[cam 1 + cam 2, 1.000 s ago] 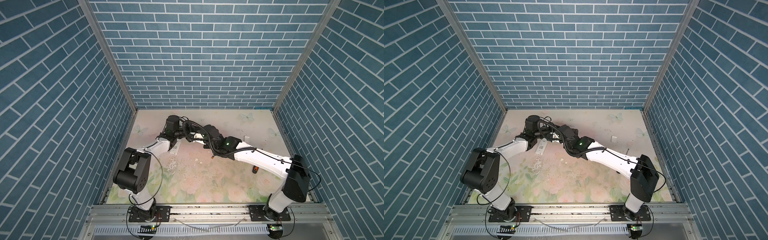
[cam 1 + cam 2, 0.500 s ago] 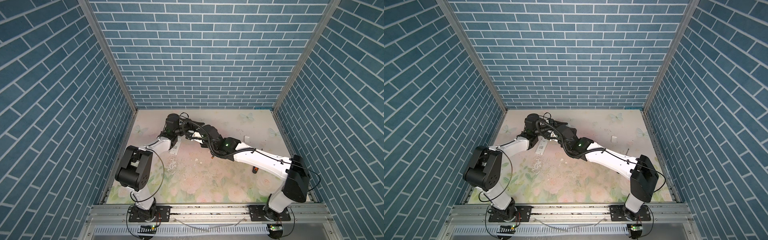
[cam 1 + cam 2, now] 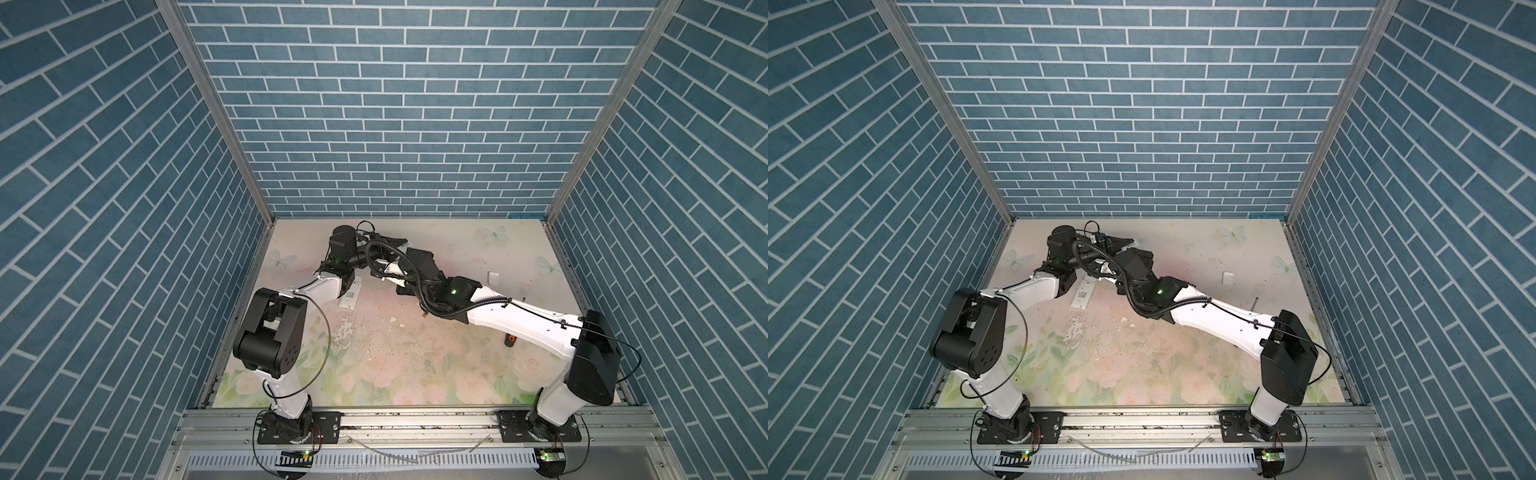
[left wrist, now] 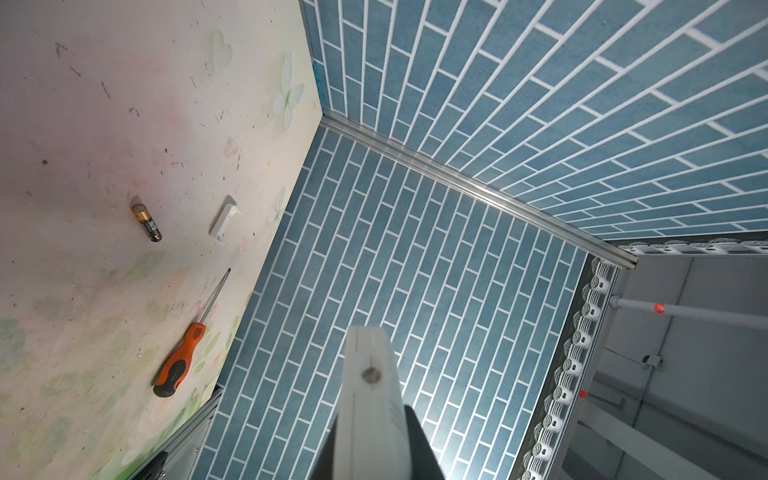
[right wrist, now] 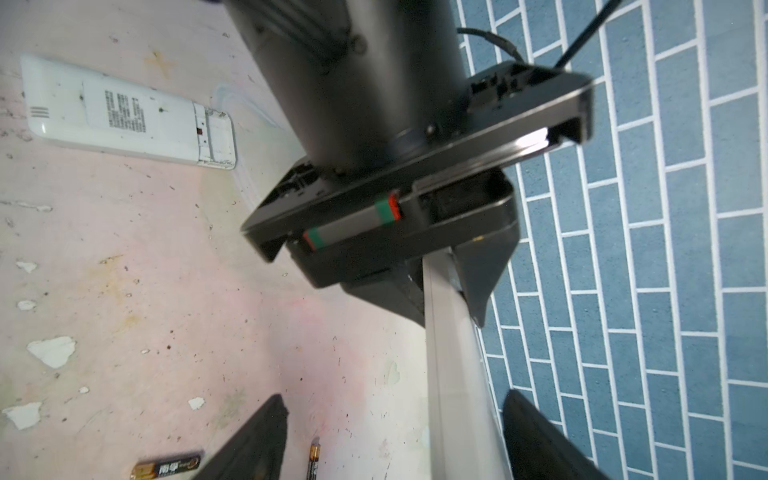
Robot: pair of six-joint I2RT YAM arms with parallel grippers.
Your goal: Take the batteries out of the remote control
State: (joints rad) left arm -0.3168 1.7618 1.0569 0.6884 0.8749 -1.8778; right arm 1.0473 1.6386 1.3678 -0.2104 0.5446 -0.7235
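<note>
Work surface: a tabletop (image 3: 415, 374) with a pale floral print, chipped and scuffed, enclosed by blue brick-pattern walls.

Left fingers (image 4: 370, 395): black, closed on a pale bar held between them. They are raised off the tabletop and point toward the right-hand wall.

Right fingers (image 5: 257, 444): black, spread wide and grasping nothing. In the right wrist view the pale bar held by the left fingers runs between them; whether it touches either one cannot be told.

Task item: two black cylindrical batteries (image 5: 166, 465) with gold-copper ends lie loose on the tabletop, well apart from the remote. The first lies on its side just beside one right finger. The second battery (image 5: 313, 459) lies in the gap between the two right fingers. The left wrist view shows a similar black-and-gold cell near the cover; it cannot be told whether this is one of the two.

White rectangular plastic remote control (image 3: 351, 293): lies face down in the left half of the tabletop, toward the far edge, with its compartment end uncovered.

Small white plastic cover (image 3: 493, 276): lies toward the far right corner.

Orange-and-black-handled screwdriver (image 4: 183, 353): lies flat near the right edge, just nearer than the cover.
</note>
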